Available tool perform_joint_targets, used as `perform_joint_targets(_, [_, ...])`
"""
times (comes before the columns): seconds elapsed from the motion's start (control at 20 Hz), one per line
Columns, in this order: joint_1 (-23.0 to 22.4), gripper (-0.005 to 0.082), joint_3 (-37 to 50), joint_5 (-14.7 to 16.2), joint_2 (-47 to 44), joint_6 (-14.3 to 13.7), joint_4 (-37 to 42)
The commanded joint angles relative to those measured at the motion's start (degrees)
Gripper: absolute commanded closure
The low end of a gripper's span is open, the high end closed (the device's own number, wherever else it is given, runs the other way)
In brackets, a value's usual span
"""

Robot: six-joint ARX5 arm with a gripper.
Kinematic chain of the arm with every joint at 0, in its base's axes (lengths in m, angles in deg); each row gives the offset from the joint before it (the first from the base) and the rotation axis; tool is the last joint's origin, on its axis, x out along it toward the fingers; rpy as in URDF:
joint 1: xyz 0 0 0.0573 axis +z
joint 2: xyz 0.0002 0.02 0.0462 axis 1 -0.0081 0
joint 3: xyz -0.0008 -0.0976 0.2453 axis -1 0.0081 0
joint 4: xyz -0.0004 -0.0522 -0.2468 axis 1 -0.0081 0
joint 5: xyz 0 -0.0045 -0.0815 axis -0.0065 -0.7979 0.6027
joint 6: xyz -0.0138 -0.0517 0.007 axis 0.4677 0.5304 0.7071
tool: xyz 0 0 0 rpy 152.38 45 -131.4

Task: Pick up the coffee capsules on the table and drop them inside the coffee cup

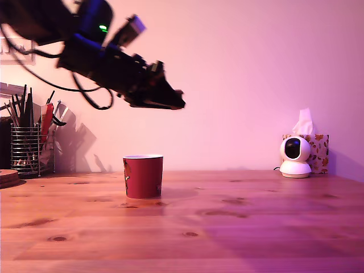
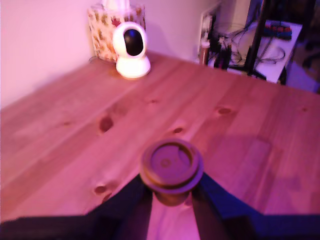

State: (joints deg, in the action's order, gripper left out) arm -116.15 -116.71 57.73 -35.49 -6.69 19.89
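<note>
In the wrist view a brown coffee capsule [image 2: 171, 167] with a wide round rim sits between the two dark fingers of my gripper [image 2: 171, 190], which is shut on it high above the table [image 2: 75, 130]. In the exterior view the gripper [image 1: 177, 103] hangs in the air as a dark shape, above the red coffee cup [image 1: 143, 176] and slightly towards the exterior view's right of it; the capsule cannot be made out there. The cup stands upright on the wooden table [image 1: 256, 227]. It is out of the wrist view. No other capsule shows.
A wire mesh pen holder [image 1: 25, 151] full of pens stands at the exterior view's far left, beside a round wooden piece [image 1: 7, 177]. A white round camera [image 1: 295, 156] [image 2: 131, 50] and a patterned tissue box [image 1: 319, 149] [image 2: 107, 30] stand at the back right.
</note>
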Motion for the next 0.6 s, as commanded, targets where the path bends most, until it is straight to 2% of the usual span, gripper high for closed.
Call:
perform_joint_targets(0.0, [-0.4,0.0629,-1.8,-0.8,-3.7,0.3,-3.5])
perform_joint_targets(0.2, [-1.3,0.0629,-6.2,-2.6,-7.5,0.2,-10.3])
perform_joint_targets(0.55, [-1.6,0.0629,-6.6,-3.7,-8.1,-0.4,-10.1])
